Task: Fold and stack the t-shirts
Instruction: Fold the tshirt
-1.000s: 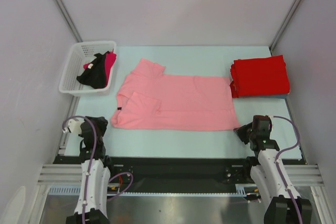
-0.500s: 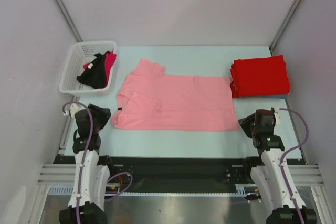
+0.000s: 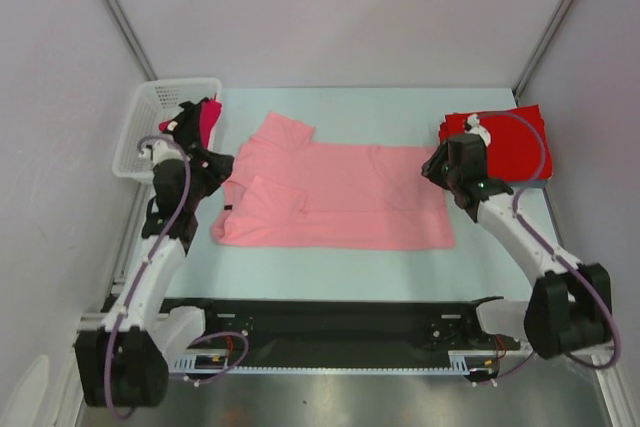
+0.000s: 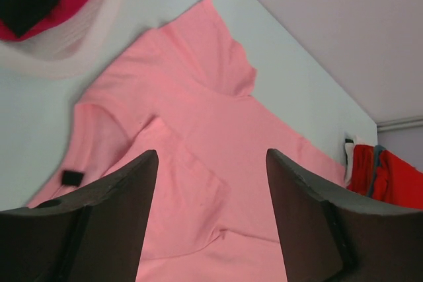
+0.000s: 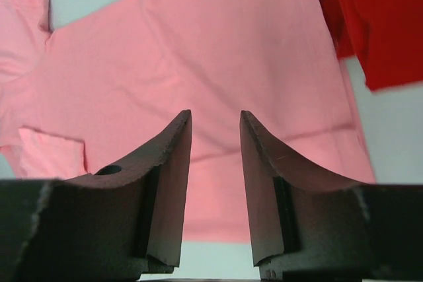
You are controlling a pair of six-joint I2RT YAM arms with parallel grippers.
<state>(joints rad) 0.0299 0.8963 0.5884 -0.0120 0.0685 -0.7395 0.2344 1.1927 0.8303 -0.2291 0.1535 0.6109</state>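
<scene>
A salmon pink t-shirt lies flat across the middle of the table, collar to the left and hem to the right, one sleeve folded in over the body. Folded red t-shirts are stacked at the right rear. My left gripper hovers at the shirt's collar end, open wide with nothing between its fingers; in the left wrist view the pink t-shirt lies below. My right gripper hangs over the hem corner beside the red stack, open and empty; the right wrist view looks down on pink cloth and red t-shirts.
A white lattice basket at the left rear holds dark and magenta clothes, right behind my left arm. Grey walls close in the table on the left, rear and right. The black rail runs along the near edge.
Both arms swung from the near edge up to the pink shirt's two ends. The right jaws went from shut to open, and the left jaws spread wider.
</scene>
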